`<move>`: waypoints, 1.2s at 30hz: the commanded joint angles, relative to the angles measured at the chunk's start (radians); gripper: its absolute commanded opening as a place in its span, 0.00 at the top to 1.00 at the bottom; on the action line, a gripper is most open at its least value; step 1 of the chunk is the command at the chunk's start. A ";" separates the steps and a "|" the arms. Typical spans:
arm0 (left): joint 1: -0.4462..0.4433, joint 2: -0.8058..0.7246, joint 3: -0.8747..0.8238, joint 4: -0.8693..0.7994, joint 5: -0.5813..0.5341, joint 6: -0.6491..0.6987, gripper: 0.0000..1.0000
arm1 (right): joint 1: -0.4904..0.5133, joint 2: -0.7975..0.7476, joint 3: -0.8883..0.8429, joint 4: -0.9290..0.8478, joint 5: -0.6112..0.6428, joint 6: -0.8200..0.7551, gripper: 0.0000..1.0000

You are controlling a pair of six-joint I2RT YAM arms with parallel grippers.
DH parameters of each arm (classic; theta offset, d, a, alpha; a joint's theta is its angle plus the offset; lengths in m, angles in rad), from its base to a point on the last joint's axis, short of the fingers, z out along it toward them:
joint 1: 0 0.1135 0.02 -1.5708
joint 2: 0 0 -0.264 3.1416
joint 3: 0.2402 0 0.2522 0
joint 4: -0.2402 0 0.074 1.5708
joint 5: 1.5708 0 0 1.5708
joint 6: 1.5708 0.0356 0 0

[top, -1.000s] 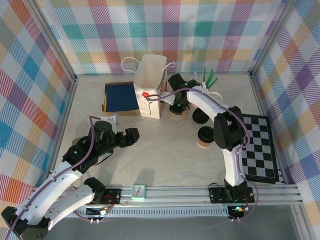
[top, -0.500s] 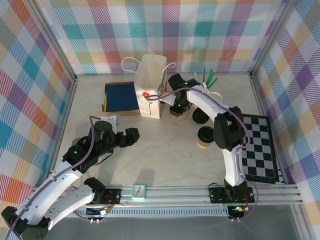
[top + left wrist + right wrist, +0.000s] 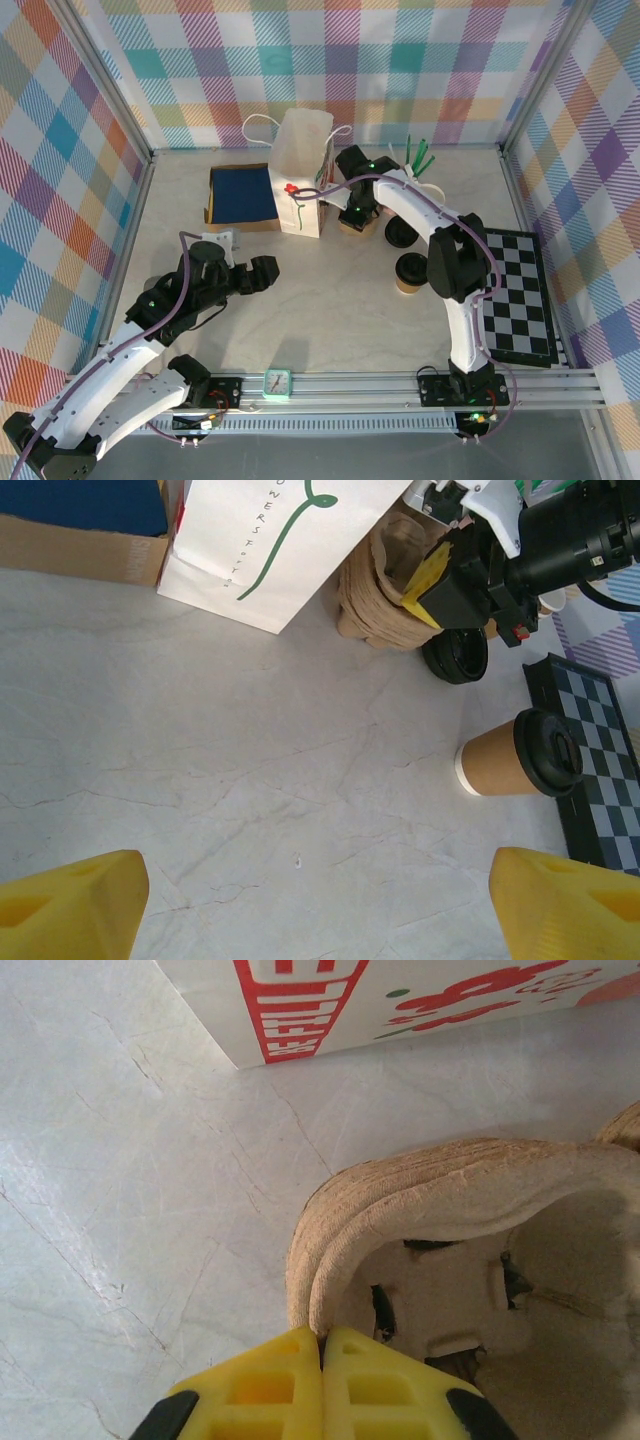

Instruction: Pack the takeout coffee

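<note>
Since a moment ago, my right hand has squeezed shut, and its two yellow fingers now press flat together with no gap. Their tips touch the rim of the brown paper cup trays, but I cannot tell if they pinch any of it. My left hand has not moved; it hangs wide open over a bare part of the tabletop, holding nothing. Biggest on the tabletop is the black and white checkered mat, lying flat on the right side. Next is the white paper bag, standing up at the back with its top open. A flat cardboard box with a blue inside lies just beside the bag, on its left. The cup trays sit just beside the bag on its right. The takeout coffee stands on the tabletop near the mat's left edge, well apart from the bag. A loose black lid lies between the coffee and the cup trays.
</note>
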 commanded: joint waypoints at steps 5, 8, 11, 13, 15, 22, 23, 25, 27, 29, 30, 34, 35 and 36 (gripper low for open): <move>0.000 -0.001 -0.007 0.017 -0.003 0.007 0.12 | 0.017 -0.080 0.023 -0.019 0.052 0.012 0.94; 0.000 -0.002 -0.009 0.015 -0.004 0.009 0.12 | 0.026 -0.104 0.018 -0.003 0.089 0.010 0.95; 0.000 -0.004 -0.007 0.015 -0.004 0.009 0.12 | 0.035 -0.127 0.019 0.005 0.113 0.003 0.97; 0.000 -0.006 -0.009 0.015 -0.006 0.009 0.12 | 0.041 -0.141 0.020 0.014 0.130 0.000 0.98; 0.000 -0.006 -0.009 0.015 -0.006 0.007 0.12 | 0.048 -0.153 0.020 0.019 0.145 -0.005 1.00; 0.000 -0.018 -0.013 0.009 -0.015 0.007 0.12 | 0.073 -0.197 0.014 0.063 0.227 -0.025 1.00; 0.000 -0.020 -0.013 0.009 -0.015 0.007 0.12 | 0.078 -0.205 0.010 0.078 0.245 -0.032 1.00; 0.000 -0.022 -0.013 0.010 -0.016 0.008 0.12 | 0.087 -0.221 -0.004 0.111 0.279 -0.051 1.00; 0.000 -0.022 -0.012 0.009 -0.016 0.006 0.12 | 0.095 -0.237 -0.021 0.152 0.317 -0.073 1.00; 0.000 -0.024 -0.014 0.009 -0.017 0.008 0.12 | 0.104 -0.252 -0.034 0.187 0.347 -0.097 1.00; 0.000 -0.023 -0.014 0.009 -0.017 0.007 0.12 | 0.106 -0.256 -0.036 0.197 0.354 -0.105 1.00; 0.000 -0.023 -0.014 0.010 -0.018 0.006 0.12 | 0.118 -0.269 -0.034 0.202 0.381 -0.126 1.00; 0.000 -0.025 -0.014 0.010 -0.018 0.006 0.12 | 0.122 -0.272 -0.034 0.200 0.384 -0.128 1.00; 0.000 -0.025 -0.012 0.010 -0.020 0.005 0.12 | 0.125 -0.276 -0.035 0.198 0.386 -0.128 1.00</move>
